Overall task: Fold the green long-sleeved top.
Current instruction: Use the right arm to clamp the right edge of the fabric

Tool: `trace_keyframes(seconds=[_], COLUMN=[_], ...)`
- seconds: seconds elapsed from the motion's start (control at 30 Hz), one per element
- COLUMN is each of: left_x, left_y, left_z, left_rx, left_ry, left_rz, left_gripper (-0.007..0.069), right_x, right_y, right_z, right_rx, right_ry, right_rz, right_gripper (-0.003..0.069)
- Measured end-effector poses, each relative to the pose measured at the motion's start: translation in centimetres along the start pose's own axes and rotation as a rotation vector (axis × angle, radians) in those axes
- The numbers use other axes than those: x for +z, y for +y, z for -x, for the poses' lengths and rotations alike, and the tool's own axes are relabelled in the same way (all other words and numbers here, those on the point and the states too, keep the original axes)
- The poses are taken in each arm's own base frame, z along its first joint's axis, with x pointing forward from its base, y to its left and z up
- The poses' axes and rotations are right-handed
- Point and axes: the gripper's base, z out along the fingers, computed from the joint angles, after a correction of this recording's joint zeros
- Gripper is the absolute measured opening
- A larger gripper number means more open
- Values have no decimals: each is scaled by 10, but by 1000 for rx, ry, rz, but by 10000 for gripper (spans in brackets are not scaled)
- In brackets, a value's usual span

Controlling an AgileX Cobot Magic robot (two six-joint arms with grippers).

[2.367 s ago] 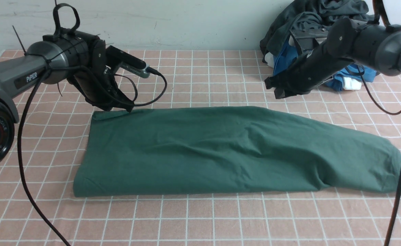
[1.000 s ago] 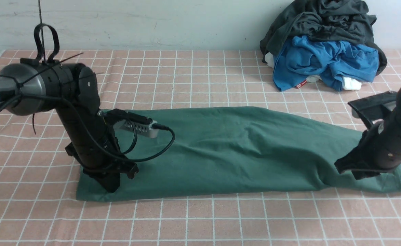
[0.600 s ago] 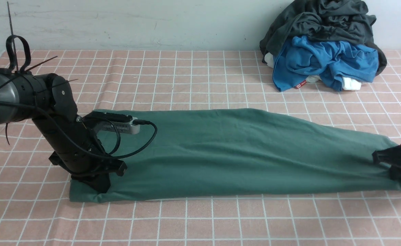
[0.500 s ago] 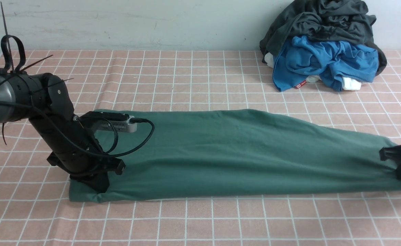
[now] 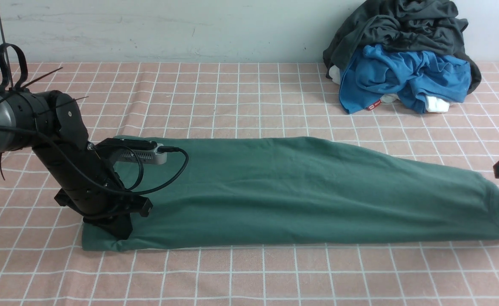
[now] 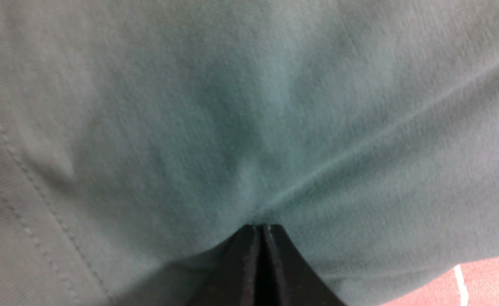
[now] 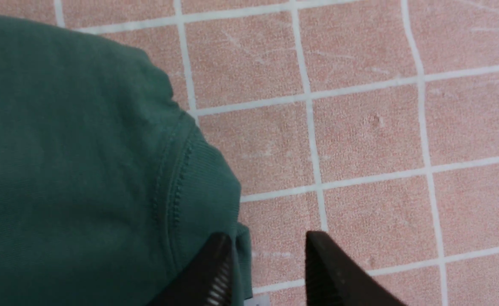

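Your left gripper has its jaws pressed together and pushes down on the dark green cotton long-sleeved top. The top lies flat across the pink checked counter, reaching toward your right gripper. Those jaws stand parted, gripping nothing; the top's ribbed edge seems to lie just beside one jaw.

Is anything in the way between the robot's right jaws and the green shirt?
No, nothing visible. The right gripper hangs with open jaws right at the ribbed end of the green top, with only bare checked tablecloth beside it. The pile of other clothes sits far back by the wall.
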Motion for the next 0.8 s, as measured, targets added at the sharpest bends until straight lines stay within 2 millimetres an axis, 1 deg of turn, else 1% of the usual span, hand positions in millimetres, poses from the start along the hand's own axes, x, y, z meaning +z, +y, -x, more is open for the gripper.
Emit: trace_keyframes(seconds=[0.1, 0.13, 0.17, 0.2, 0.27, 0.3, 0.37, 0.47, 0.5, 0.53, 0.67, 0.77, 0.8], left_x=[0, 0, 0, 0, 0, 0, 0, 0, 0, 0, 0, 0, 0], left_y=[0, 0, 0, 0, 0, 0, 0, 0, 0, 0, 0, 0, 0], left_z=[0, 0, 0, 0, 0, 0, 0, 0, 0, 0, 0, 0, 0], left_rx=[1, 1, 1, 1, 1, 1, 1, 1, 1, 1, 0, 0, 0], left_ry=[0, 0, 0, 0, 0, 0, 0, 0, 0, 0, 0, 0, 0], left_rz=[0, 0, 0, 0, 0, 0, 0, 0, 0, 0, 0, 0, 0], left_gripper=[-4, -4, -4, -4, -4, -4, -4, -4, -4, -4, -4, -4, -4], right_x=[12, 16, 16, 23, 32, 36, 36, 36, 36, 36, 36, 36, 36], right_y=[2, 2, 2, 4, 7, 8, 10, 12, 13, 14, 15, 15, 15], right_z=[-2, -3, -3, -5, -7, -8, -7, -7, -6, -6, -6, -6, -6], right_rx=[20, 26, 28, 45, 61, 63, 54, 38, 32, 32, 28, 29, 27], right_ry=[31, 43, 43, 63, 88, 102, 100, 98, 94, 93, 91, 91, 91], right_rz=[12, 18, 19, 33, 57, 70, 94, 117, 133, 135, 150, 153, 154], right_gripper=[440, 474, 482, 532, 583, 595, 599, 589, 568, 568, 466, 369, 318])
